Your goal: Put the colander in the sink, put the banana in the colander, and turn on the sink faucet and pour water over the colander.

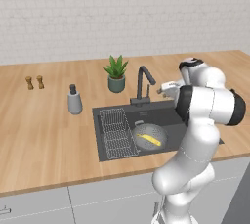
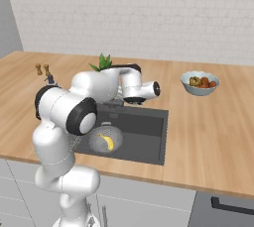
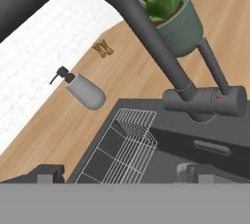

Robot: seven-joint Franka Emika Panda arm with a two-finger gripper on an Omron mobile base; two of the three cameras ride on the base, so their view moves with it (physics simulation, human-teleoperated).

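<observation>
The grey perforated colander (image 1: 157,133) sits near the middle of the dark sink (image 1: 161,117), and the yellow banana (image 1: 149,140) lies inside it. From the other side I see the same colander (image 2: 113,134) and banana (image 2: 105,142). The dark faucet (image 1: 143,85) stands at the sink's back edge. Its bent spout (image 3: 146,32) crosses the hand view, with the side lever (image 3: 215,69) rising from its base. My gripper (image 1: 160,90) hovers just right of the faucet above the sink and points at it. My gripper (image 3: 122,173) is open, with nothing between its fingertips (image 3: 47,171).
A flat wire rack (image 1: 117,132) lies in the sink's left half. On the counter stand a soap dispenser (image 1: 74,100), a potted plant (image 1: 116,74) behind the faucet, and two small shakers (image 1: 34,82) at the far left. A fruit bowl (image 2: 199,82) stands right of the sink.
</observation>
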